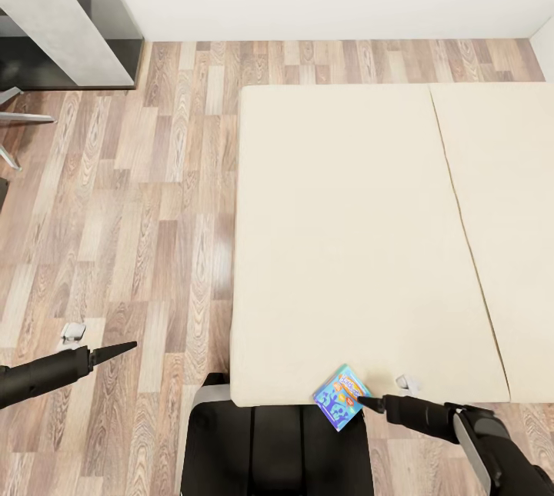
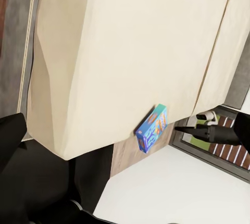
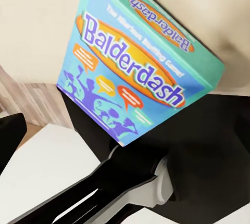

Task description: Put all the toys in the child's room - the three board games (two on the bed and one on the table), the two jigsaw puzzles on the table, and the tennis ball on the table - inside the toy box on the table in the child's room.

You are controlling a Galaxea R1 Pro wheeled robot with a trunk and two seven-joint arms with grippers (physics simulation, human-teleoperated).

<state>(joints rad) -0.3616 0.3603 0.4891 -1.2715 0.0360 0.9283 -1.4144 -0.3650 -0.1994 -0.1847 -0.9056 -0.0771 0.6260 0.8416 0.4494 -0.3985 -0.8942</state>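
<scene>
A small blue board game (image 1: 338,397) with purple lettering sits tilted at the near edge of the beige bed (image 1: 346,234), partly overhanging it. My right gripper (image 1: 363,401) is open near the box's corner. In the right wrist view the printed lid (image 3: 130,62) rises just beyond the fingers (image 3: 120,182). The left wrist view shows the same box (image 2: 152,128) at the bed's (image 2: 130,52) edge, with the right gripper (image 2: 179,128) close to it. My left gripper (image 1: 127,347) hangs open over the wood floor, well left of the bed.
The table's (image 1: 54,11) pale mottled end stands at the far left against the white wall. Chair legs (image 1: 15,119) poke in at the left edge. Wood-plank floor (image 1: 154,211) lies between table and bed. My dark base (image 1: 269,442) is against the bed's near side.
</scene>
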